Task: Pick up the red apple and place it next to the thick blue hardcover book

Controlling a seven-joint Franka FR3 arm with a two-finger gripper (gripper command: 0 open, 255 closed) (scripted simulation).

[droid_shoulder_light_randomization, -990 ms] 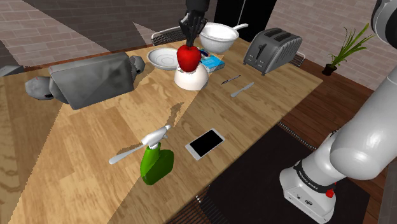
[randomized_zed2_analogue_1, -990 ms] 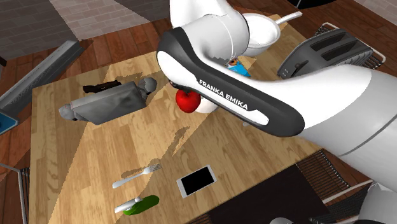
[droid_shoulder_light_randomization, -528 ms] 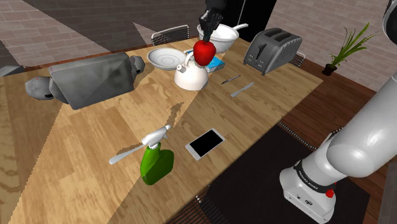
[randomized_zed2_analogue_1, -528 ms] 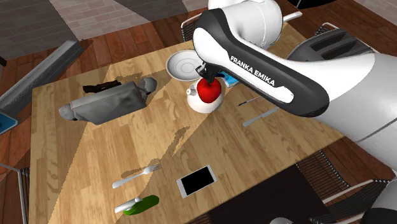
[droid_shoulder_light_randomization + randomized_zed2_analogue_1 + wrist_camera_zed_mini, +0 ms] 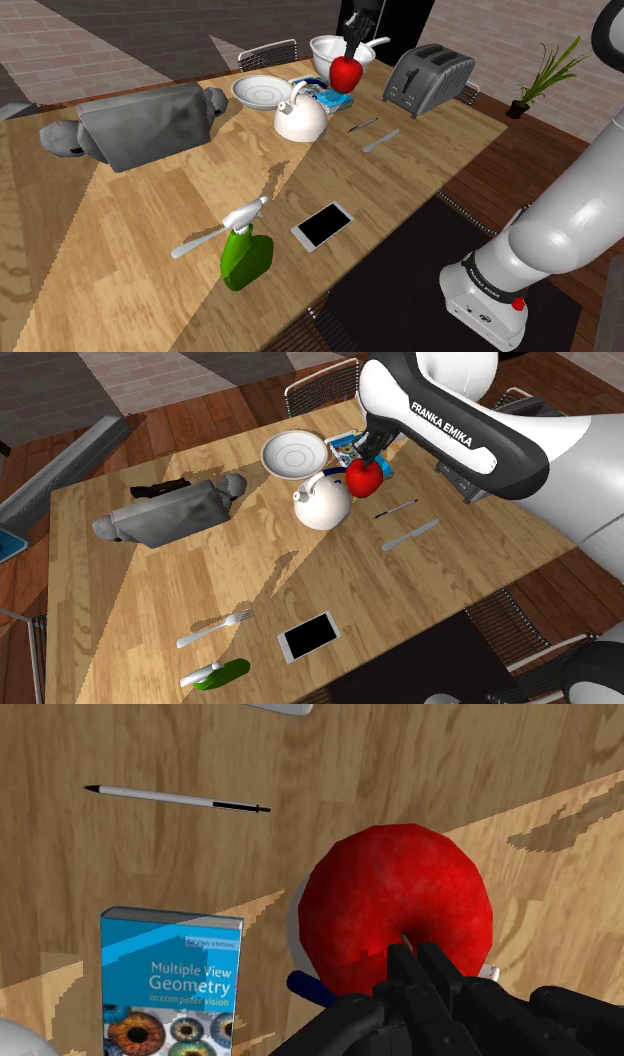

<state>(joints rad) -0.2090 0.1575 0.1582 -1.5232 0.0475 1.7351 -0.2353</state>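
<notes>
Seen from the shoulder camera, a grey duffel bag [image 5: 130, 125] lay at the left of the wooden table [image 5: 150, 200]. A fork [image 5: 200, 240], a green spray bottle [image 5: 245, 258] and a smartphone [image 5: 322, 225] sat along the near edge. Farther back stood a white dish [image 5: 258, 92] and a white kettle [image 5: 300, 120], with the blue hardcover book [image 5: 328, 97] just beyond the kettle. The red apple [image 5: 346, 73] hung in the air over the book's right end, and the black gripper [image 5: 351, 56] had its fingers drawn in tight on the top of the fruit. From the wrist, the apple [image 5: 395, 909] was off the wood, just beside the book [image 5: 170, 989]. A white saucepan [image 5: 335, 50] stood behind it. To the right lay a pen [image 5: 362, 125] and a knife [image 5: 380, 140], then a toaster [image 5: 428, 77] and a potted plant [image 5: 540, 80].
</notes>
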